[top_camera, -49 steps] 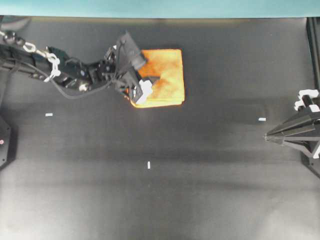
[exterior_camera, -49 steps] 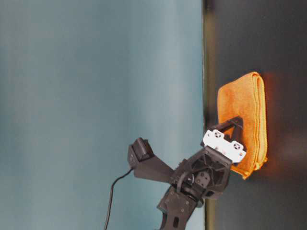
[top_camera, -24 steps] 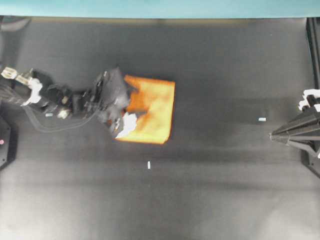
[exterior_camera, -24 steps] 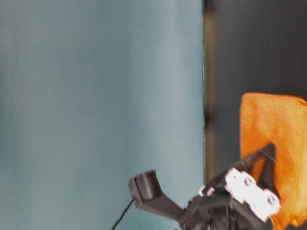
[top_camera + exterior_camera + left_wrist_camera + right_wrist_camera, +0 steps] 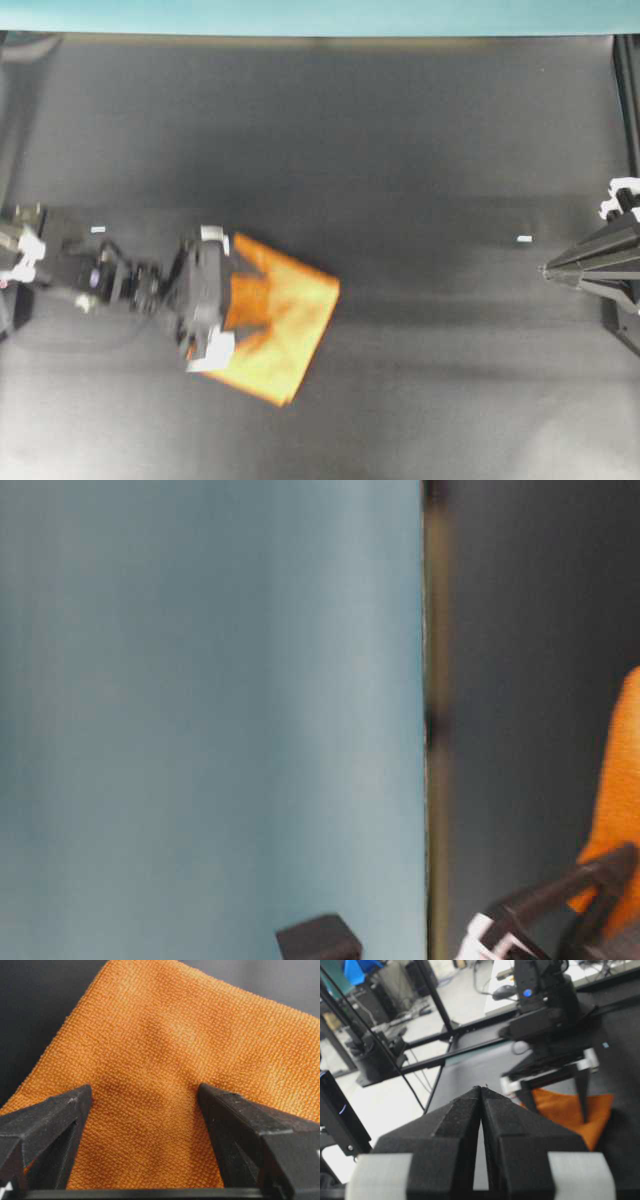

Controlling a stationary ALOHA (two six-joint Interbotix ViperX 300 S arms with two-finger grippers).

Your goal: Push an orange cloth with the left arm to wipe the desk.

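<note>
The orange cloth (image 5: 290, 315) lies flat on the black desk (image 5: 420, 130), left of centre and turned at an angle. My left gripper (image 5: 262, 312) is open, its two pointed fingers spread wide and resting on top of the cloth near its left edge. In the left wrist view the cloth (image 5: 170, 1050) fills the frame between the spread fingers (image 5: 50, 1125), and nothing is pinched. At the table-level view's right edge only a strip of cloth (image 5: 625, 780) shows. My right gripper (image 5: 545, 270) sits at the far right, shut and empty, well away from the cloth (image 5: 565, 1110).
A teal strip (image 5: 300, 15) runs along the desk's far edge. Small white tape marks (image 5: 524, 238) dot the surface. The left arm's body (image 5: 90, 285) stretches in from the left edge. A black frame post (image 5: 628, 100) stands at the far right.
The left gripper has slid the cloth from the far centre toward the near left, and the cloth has rotated. The right arm has hardly moved.
</note>
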